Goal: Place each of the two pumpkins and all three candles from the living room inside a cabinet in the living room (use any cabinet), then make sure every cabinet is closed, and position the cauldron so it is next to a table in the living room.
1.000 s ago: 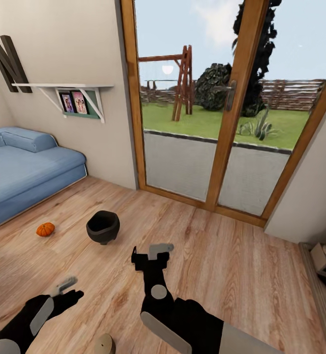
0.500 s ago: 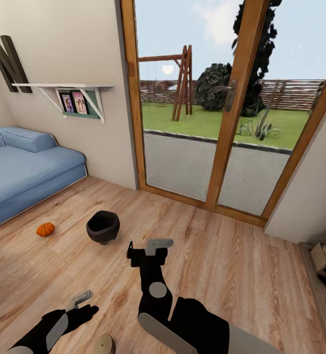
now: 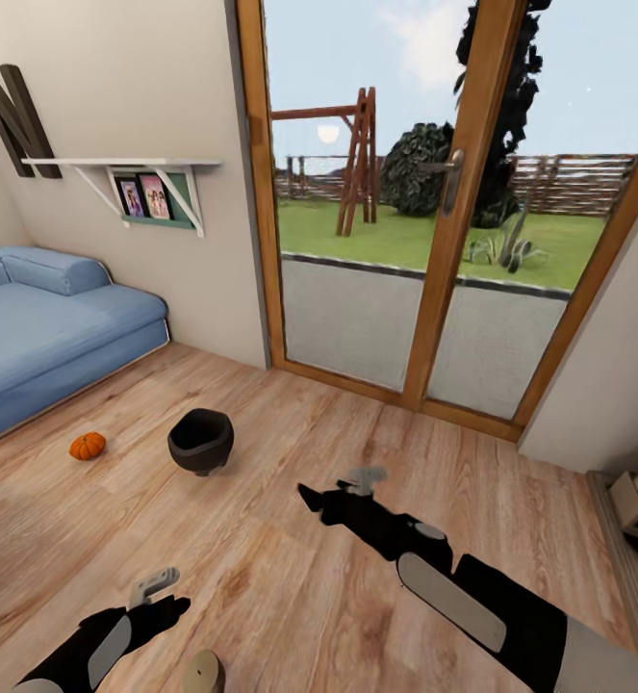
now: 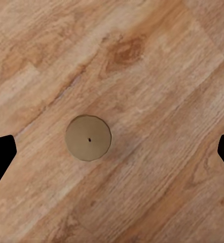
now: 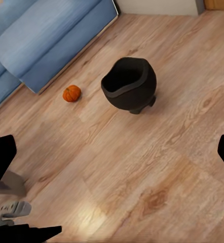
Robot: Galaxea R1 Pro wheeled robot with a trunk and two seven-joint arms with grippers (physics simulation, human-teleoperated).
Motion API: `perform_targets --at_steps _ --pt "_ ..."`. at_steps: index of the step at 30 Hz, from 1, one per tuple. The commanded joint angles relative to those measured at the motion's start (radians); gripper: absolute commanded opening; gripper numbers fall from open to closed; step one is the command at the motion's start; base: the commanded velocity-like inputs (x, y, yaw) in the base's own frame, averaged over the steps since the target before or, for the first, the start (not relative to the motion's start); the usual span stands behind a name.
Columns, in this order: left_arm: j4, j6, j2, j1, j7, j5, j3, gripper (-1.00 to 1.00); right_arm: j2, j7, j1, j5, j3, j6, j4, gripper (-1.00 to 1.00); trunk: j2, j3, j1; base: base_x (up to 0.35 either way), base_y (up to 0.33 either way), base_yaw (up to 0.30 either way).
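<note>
One candle (image 4: 88,137) stands upright on the wood floor (image 3: 290,597), seen end-on in the left wrist view with its wick as a dark dot at centre; in the head view it sits at the lower edge (image 3: 204,671), just beside the left gripper (image 3: 155,592). The step in hand appears to be the candle pickup: the left gripper hangs above the candle with its jaws spread wide and empty, the two dark fingertips (image 4: 0,157) showing at opposite edges of the wrist view with the candle between them, somewhat nearer one tip than the other. The next move calls for a small correction to centre the candle, a straight descent, and a closure around its side wall; a stubby cylinder may tip or skid if one finger arrives first. The right gripper (image 3: 343,496) is extended forward over bare floor and holds nothing; its fingertips sit wide apart at the edges of the right wrist view, so it reads as open. Ahead of it, well apart, the cauldron (image 3: 201,441) stands upright on the floor, mouth up. A pumpkin (image 3: 88,446) lies on the floor near the cauldron, between it and the blue sofa (image 3: 39,327). Nothing has yet been stowed, judging from the pumpkin and candle on the floor.
</note>
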Motion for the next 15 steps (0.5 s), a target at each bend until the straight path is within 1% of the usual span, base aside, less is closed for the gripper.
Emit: perform_targets --at_steps 1,3,5,8,15 --pt "-0.001 0.004 0.001 0.000 0.000 0.007 -0.004 1.00 -0.008 0.006 -0.001 -0.012 0.001 0.000 -0.002 1.00 -0.008 -0.004 0.004 0.000 0.000 0.000" --pt "-0.001 0.002 0.002 0.000 0.000 0.007 -0.004 1.00 -0.017 0.025 -0.001 -0.015 0.000 0.000 -0.001 1.00 -0.022 -0.010 0.012 0.000 0.000 0.000" --pt "-0.001 -0.009 0.002 0.000 0.000 0.008 -0.004 1.00 -0.019 0.034 -0.001 -0.016 -0.001 0.000 0.000 1.00 -0.036 -0.017 0.019 0.000 0.000 0.000" --pt "-0.001 -0.020 0.002 0.000 -0.001 0.009 -0.004 1.00 -0.018 0.030 -0.001 -0.017 -0.001 0.000 0.001 1.00 -0.057 -0.026 0.031 0.000 0.000 0.000" --pt "0.000 -0.022 0.002 0.000 -0.001 0.010 -0.004 1.00 -0.015 0.031 -0.002 -0.022 -0.005 0.002 0.019 1.00 -0.106 -0.048 0.058 0.000 0.000 0.000"
